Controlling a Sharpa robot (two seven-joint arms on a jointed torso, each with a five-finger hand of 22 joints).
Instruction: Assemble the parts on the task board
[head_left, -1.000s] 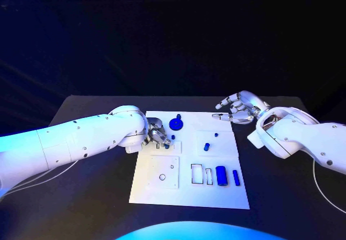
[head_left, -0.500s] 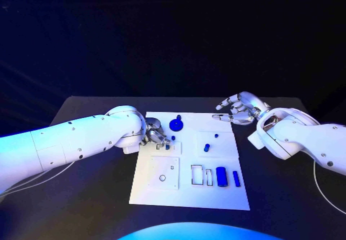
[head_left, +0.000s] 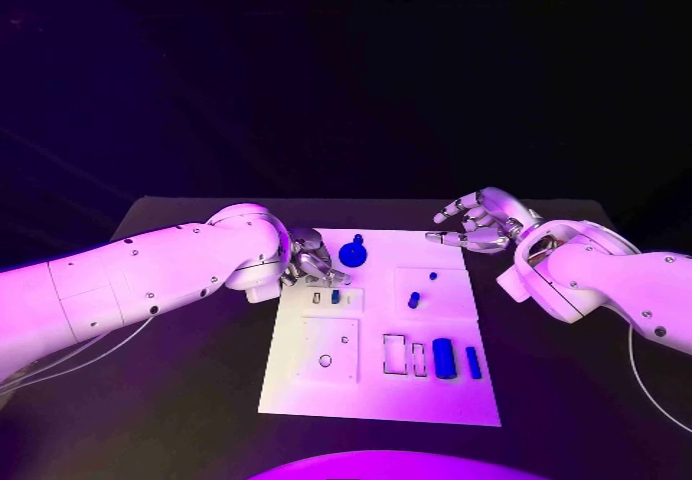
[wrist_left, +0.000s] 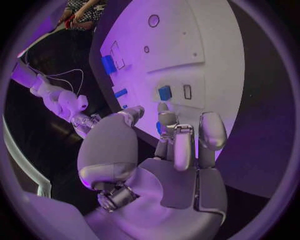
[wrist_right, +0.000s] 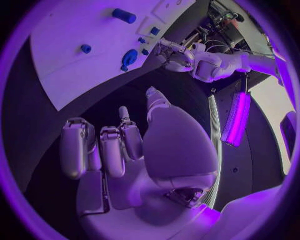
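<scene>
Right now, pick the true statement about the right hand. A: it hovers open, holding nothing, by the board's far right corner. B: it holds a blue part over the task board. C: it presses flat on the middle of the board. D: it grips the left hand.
A: the right hand hangs by the far right corner of the task board, fingers apart and curled around nothing.

we see the flat white rectangular task board (head_left: 378, 390) at the middle of the black table (head_left: 173, 400). on it, a round blue knobbed part (head_left: 353, 254) stands at twelve o'clock, a small blue peg (head_left: 414, 298) near the centre, and two blue bars (head_left: 443, 357) side by side at four o'clock. the silver left hand (head_left: 307, 262) sits at ten o'clock, the silver right hand (head_left: 476, 222) at two o'clock off the board's corner.
</scene>
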